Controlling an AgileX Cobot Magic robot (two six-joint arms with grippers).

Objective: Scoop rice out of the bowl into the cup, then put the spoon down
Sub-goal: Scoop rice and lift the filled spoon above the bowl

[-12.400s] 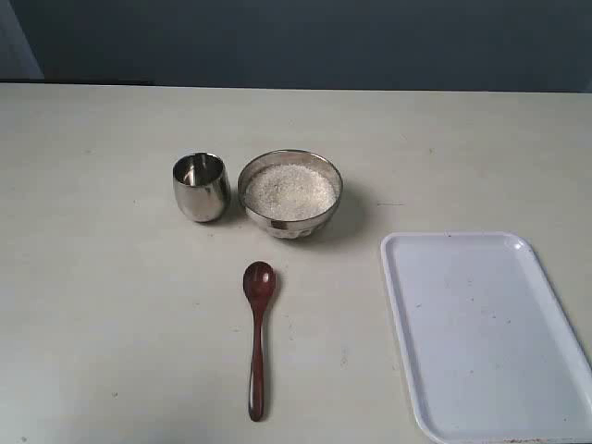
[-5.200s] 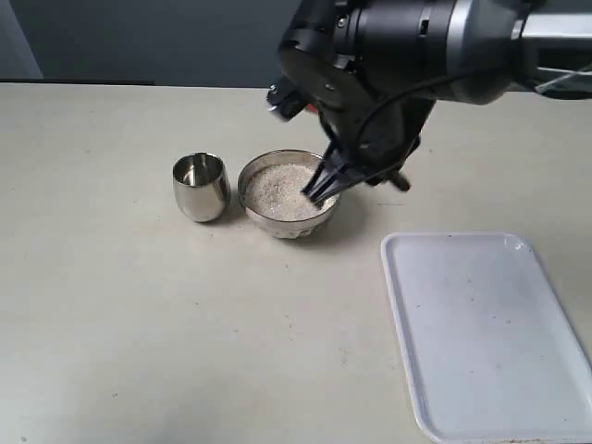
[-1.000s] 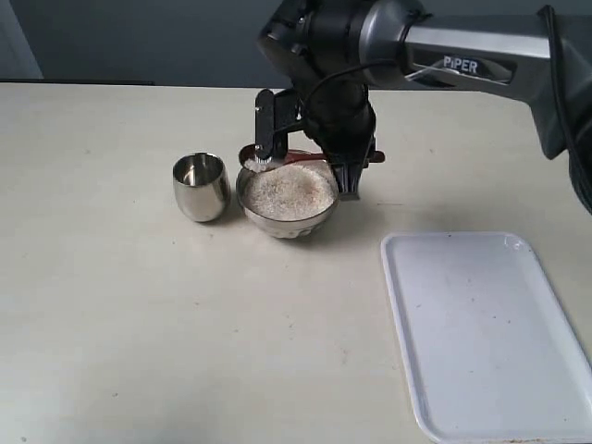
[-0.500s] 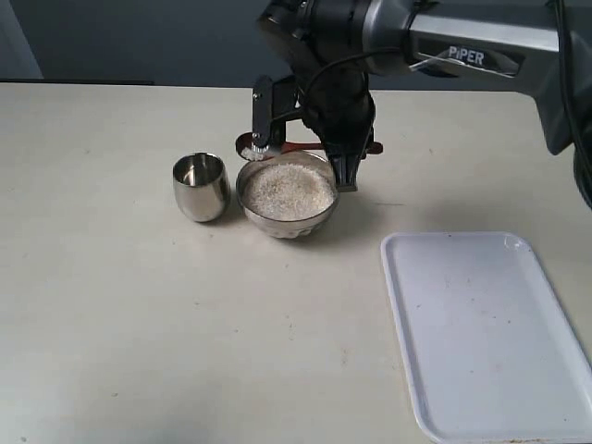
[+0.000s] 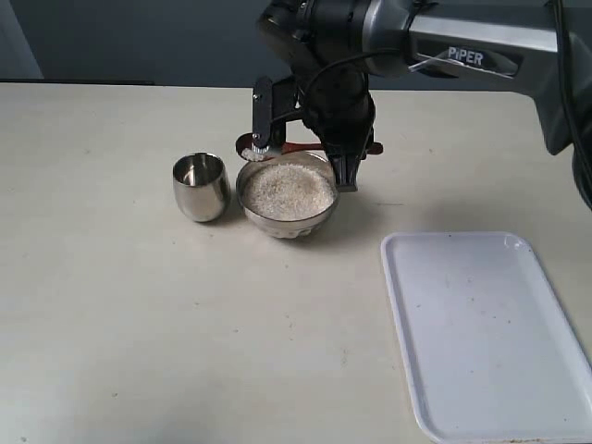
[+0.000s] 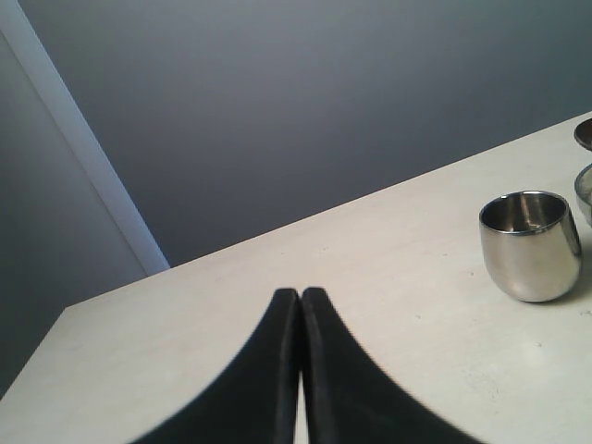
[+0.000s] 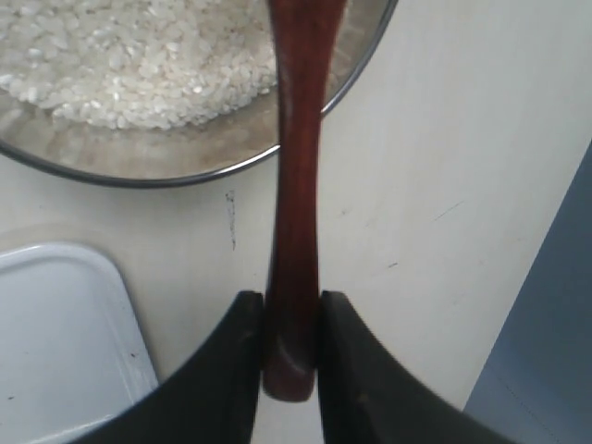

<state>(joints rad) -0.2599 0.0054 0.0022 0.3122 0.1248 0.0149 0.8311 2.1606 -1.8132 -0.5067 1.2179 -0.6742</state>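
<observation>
The steel bowl [image 5: 289,222] [image 7: 361,55] holds white rice [image 5: 289,190] [image 7: 139,65]. To its left stands the small steel cup [image 5: 200,187] [image 6: 530,245], upright. My right gripper [image 5: 347,171] [image 7: 291,310] is shut on the handle end of the dark wooden spoon [image 5: 301,147] [image 7: 294,185]. The spoon lies level above the bowl's far rim, and its head [image 5: 248,148] carries some rice at the bowl's left edge, short of the cup. My left gripper [image 6: 300,296] is shut and holds nothing, high over the table left of the cup.
A white tray [image 5: 481,333] [image 7: 65,333] lies at the right front of the table. The right arm's dark body [image 5: 333,55] hangs over the bowl's far side. A dark wall runs behind the table.
Over the last second the spoon rose out of the rice with a small load and shifted slightly left. In the last half second almost nothing moved.
</observation>
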